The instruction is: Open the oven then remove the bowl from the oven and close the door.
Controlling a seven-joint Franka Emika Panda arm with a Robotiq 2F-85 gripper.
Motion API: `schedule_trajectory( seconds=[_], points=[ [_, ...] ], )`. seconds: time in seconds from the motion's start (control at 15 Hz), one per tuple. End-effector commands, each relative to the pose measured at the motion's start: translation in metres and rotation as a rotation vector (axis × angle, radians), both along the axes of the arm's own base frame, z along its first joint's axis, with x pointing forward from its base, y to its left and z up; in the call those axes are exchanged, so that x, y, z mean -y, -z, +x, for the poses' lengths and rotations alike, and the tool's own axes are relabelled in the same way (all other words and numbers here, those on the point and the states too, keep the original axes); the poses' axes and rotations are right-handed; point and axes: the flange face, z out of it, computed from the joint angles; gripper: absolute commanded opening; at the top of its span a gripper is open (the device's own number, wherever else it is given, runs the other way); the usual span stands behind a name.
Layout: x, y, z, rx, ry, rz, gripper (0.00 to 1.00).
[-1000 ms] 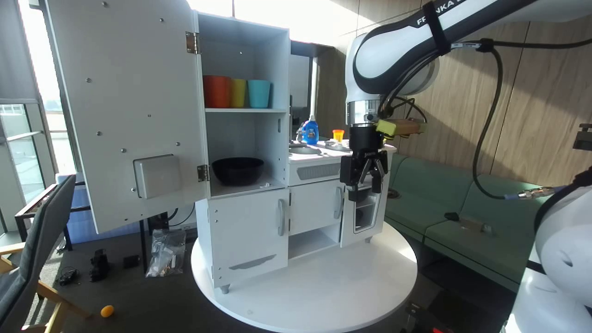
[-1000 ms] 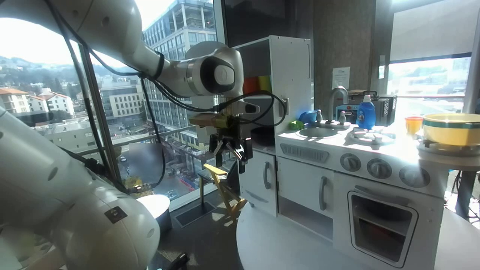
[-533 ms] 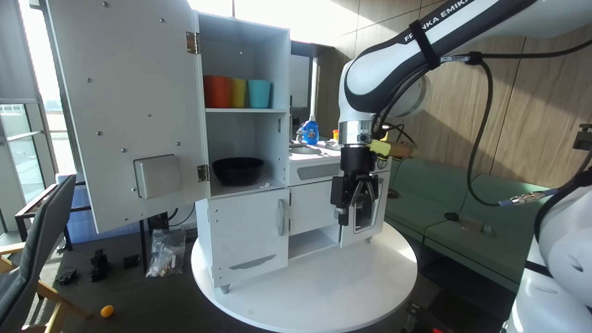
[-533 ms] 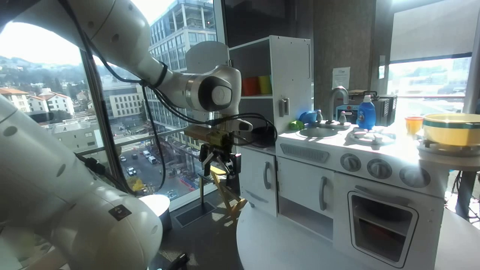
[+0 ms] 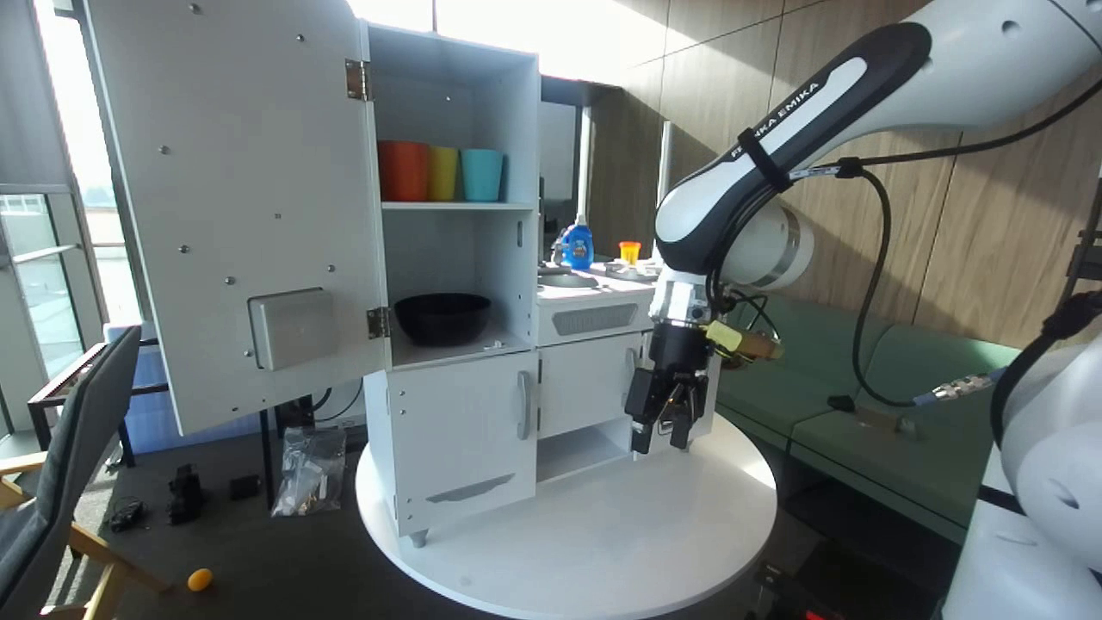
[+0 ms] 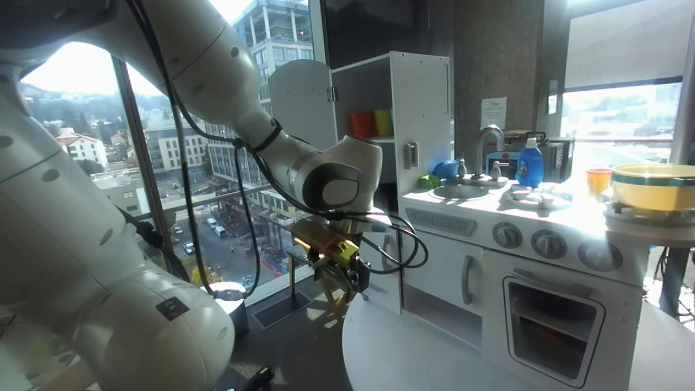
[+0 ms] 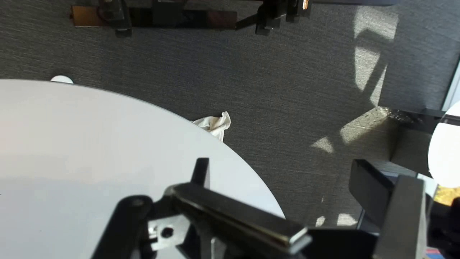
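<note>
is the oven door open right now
No, in an exterior view the oven door stands upright and closed, right below the row of knobs.

The right end of a white toy kitchen is partly hidden by a pincer, fingers parted, in an exterior view; left of centre, a black dish is shelved below three cups.

- Oven door: smooth frame, painted-looking
- Gripper: mostly matt, with bare-looking metal parts
- Wall panels: wood-grained, matt
- Plastic bag: crinkled, see-through
- Round table: smooth, soft sheen
- Floor: fine-ribbed, matt
- Notice: flat paper
</note>
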Motion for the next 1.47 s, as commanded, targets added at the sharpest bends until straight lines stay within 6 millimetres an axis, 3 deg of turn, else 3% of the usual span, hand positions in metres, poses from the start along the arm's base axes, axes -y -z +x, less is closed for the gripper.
schedule_trajectory(
  seconds=[0.0,0.2,0.53,0.73,1.07,1.4],
  points=[
    [0.042,0.015,0.020,0.019,0.189,0.000,1.00],
    [0.076,0.020,0.042,0.008,0.351,-0.015,1.00],
    [0.142,-0.009,0.083,0.027,0.623,-0.054,1.00],
    [0.175,-0.014,0.094,0.043,0.791,-0.072,1.00],
    [0.206,0.005,0.075,0.034,1.070,-0.092,1.00],
    [0.248,0.007,0.042,0.044,1.342,-0.090,1.00]
  ],
)
